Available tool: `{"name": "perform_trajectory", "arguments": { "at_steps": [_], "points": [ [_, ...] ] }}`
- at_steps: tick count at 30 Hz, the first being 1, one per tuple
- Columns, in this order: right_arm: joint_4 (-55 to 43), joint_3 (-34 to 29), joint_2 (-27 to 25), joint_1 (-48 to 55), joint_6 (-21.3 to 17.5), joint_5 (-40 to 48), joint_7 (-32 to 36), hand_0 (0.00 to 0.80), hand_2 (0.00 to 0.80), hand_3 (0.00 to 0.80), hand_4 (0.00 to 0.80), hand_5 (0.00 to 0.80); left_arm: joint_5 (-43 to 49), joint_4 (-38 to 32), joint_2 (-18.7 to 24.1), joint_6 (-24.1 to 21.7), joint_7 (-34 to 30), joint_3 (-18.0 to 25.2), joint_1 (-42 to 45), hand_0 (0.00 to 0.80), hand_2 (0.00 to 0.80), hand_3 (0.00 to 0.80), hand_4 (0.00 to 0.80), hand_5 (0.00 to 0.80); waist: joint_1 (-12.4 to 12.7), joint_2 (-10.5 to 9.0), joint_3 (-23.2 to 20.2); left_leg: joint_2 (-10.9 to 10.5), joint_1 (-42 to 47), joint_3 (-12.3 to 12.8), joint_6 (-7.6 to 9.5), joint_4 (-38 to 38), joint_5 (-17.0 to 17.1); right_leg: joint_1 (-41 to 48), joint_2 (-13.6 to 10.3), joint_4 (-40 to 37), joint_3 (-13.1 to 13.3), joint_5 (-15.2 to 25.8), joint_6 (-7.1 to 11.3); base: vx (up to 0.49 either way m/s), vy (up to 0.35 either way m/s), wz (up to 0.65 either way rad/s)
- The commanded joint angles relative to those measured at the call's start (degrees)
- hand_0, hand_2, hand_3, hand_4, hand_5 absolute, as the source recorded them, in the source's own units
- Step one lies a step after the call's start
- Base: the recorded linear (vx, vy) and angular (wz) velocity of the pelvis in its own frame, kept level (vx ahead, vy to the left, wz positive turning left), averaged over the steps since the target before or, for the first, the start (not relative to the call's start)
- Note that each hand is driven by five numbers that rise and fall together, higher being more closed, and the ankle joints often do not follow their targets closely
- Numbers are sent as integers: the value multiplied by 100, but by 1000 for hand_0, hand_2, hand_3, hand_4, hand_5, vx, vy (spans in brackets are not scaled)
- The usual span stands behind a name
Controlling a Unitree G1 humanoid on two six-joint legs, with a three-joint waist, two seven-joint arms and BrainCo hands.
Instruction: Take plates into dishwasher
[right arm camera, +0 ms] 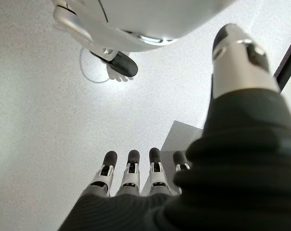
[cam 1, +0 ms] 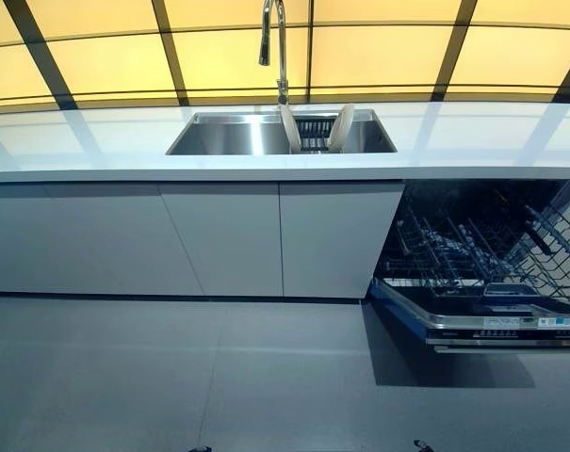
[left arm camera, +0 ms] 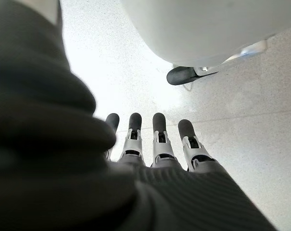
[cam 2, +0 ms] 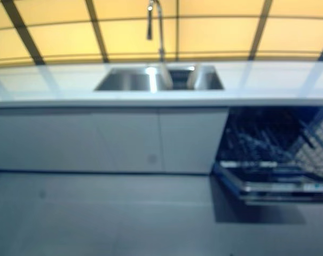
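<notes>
two plates standing on edge in a dark rack inside the sink, one at each end of the rack, under the tall faucet. pale, off-white, round and thin in profile, leaning slightly; faces not readable from here. probably ceramic: stiff, moderately heavy for the size, smooth and likely slippery at the glaze, liable to chip or break if knocked on the steel basin or dropped. best taken by the upper rim, thumb on one face and fingers on the other, then lifted straight up out of the rack slots before any turn. possibly wet, so a firm pinch advisable.

off to the right, below the white surface, the open dishwasher with its door down and lower rack of dark tines pulled out, well apart from the sink.

left robot hand hanging over bare floor, fingers straight and side by side, nothing held. right robot hand likewise, fingers extended and relaxed, thumb apart, empty. only the tips of both hands visible at the bottom edge of the left eye view; no plate touched yet.
</notes>
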Motion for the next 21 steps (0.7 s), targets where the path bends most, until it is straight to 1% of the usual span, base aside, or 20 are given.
{"name": "perform_trajectory", "arguments": {
  "at_steps": [1, 3, 5, 8, 10, 13, 16, 19, 21],
  "points": [
    [327, 119, 151, -429, 13, 34, 19, 0, 0, 0, 0, 0, -3, 226, -71, -66, -52, 74, -373, 0, 0, 0, 0, 0, 42, -281, 250, -707, -270, 140, 538, -58, 92, 219, 388, 222, 137, -437, -99, 0, 0, 0],
    [316, 125, 139, -455, 14, 9, 34, 0, 0, 0, 0, 0, 10, 202, -53, -238, 1, 83, -386, 0, 0, 0, 0, 0, 42, -286, 271, -708, -275, 149, 547, -58, 95, 204, 391, 238, 153, -438, -102, -37, -1, 0],
    [303, 139, 122, -488, 32, 4, 37, 0, 0, 0, 0, 0, 411, 150, -26, -319, -190, 31, -416, 0, 0, 0, 0, 0, 43, -292, 291, -703, -274, 163, 545, -58, 97, 197, 392, 252, 159, -438, -102, -40, 0, 0],
    [290, 152, 55, -551, 50, -41, 110, 0, 0, 0, 0, 0, 625, 101, 29, -366, -312, -188, -466, 0, 0, 0, 0, 0, 33, -282, 311, -685, -285, 171, 547, -58, 94, 180, 395, 251, 188, -428, -92, -26, 2, 0],
    [284, 150, 43, -556, 36, -33, 72, 0, 0, 0, 0, 0, 518, 83, 55, -316, -282, -241, -477, 0, 0, 0, 0, 0, 20, -276, 307, -683, -277, 170, 546, -58, 96, 190, 397, 246, 194, -422, -88, 0, 0, 0],
    [278, 127, 50, -534, 53, -119, 10, 0, 0, 0, 0, 0, -104, 102, 30, -188, -60, -86, -478, 0, 0, 0, 0, 0, 12, -287, 293, -678, -264, 185, 538, -58, 93, 212, 390, 229, 193, -416, -80, 0, 0, 0],
    [314, 102, 87, -532, 61, -152, 28, 0, 0, 0, 0, 0, -438, 149, -13, -102, 37, 124, -464, 0, 0, 0, 0, 0, 44, -299, 292, -686, -277, 176, 543, -58, 109, 215, 376, 225, 161, -411, -83, 0, 0, 0],
    [339, 105, 158, -542, 51, -134, -28, 0, 0, 0, 0, 0, -118, 222, -99, -171, -73, 197, -448, 0, 0, 0, 0, 0, 85, -313, 308, -693, -306, 145, 550, -58, 126, 202, 372, 216, 138, -393, -92, 0, 0, 0],
    [332, 105, 179, -560, 56, -182, -86, 0, 0, 0, 0, 0, -107, 244, -144, -225, 52, 135, -420, 0, 0, 0, 0, 0, 88, -307, 324, -691, -317, 127, 554, -58, 130, 197, 377, 205, 146, -378, -93, 0, 0, 0]
  ]
}}
